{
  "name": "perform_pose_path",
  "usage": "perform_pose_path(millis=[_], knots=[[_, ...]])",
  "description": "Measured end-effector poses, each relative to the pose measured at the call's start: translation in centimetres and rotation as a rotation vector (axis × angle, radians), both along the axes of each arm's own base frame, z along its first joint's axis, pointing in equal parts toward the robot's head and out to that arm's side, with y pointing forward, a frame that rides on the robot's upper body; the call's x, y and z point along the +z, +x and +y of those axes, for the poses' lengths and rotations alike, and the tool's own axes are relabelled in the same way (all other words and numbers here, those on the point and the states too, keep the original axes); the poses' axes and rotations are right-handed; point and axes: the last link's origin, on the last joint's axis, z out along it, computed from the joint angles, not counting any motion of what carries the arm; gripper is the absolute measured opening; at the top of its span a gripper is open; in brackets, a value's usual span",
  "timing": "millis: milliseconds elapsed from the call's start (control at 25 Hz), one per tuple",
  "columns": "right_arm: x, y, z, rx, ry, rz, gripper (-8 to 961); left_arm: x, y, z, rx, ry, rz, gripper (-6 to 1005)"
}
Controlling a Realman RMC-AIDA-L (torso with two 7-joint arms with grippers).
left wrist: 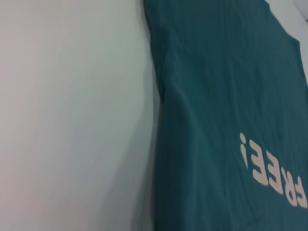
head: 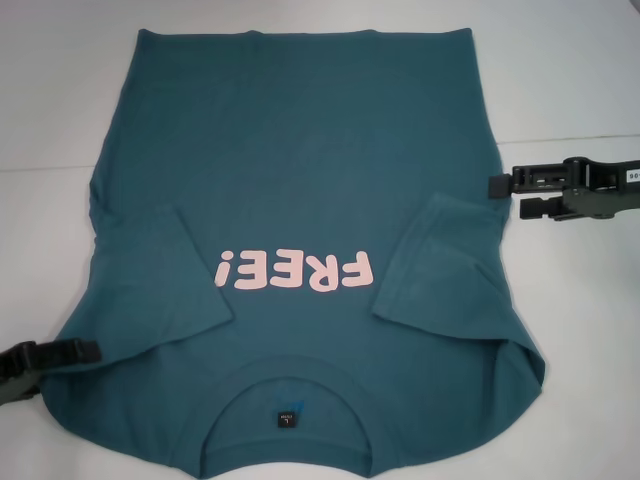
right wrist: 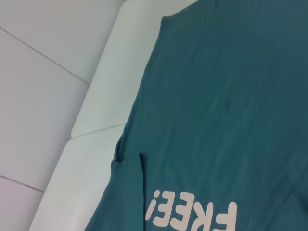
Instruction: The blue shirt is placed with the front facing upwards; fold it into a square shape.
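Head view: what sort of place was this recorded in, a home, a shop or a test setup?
Probably a robot test bench rather than a home: a plain white table, only the blue shirt spread on it, and a robot hand at each side, left hand and right hand.

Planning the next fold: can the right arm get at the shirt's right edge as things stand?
Probably yes. The right gripper sits just beside the blue shirt at its right edge, above the folded-in sleeve, with nothing between them. The left gripper is at the opposite edge, out of the way.
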Motion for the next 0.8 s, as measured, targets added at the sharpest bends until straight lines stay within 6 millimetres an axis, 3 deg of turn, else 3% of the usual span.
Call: perform_pose_path(millis=[320,560,680,800], knots=[[0.20,0.08,-0.01,-0.005,0.008,0.010,900,0.04,0.04,0.08,0.010,-0.008,-0.002,735],[0.19,0.21,-0.12,-0.005,-0.001,0.001,898,0.02,0.03,0.02,0.011,-0.008,-0.009,497],[0.36,0.42,-0.39,-0.001,-0.014,-0.009,896,-0.01,0.35,-0.07,-0.009,-0.024,-0.024,259],[0.90,0.81,-0.97,0.008,-0.038,-0.020,895,0.09,0.76,-0.19,-0.040,-0.034,-0.041,137]])
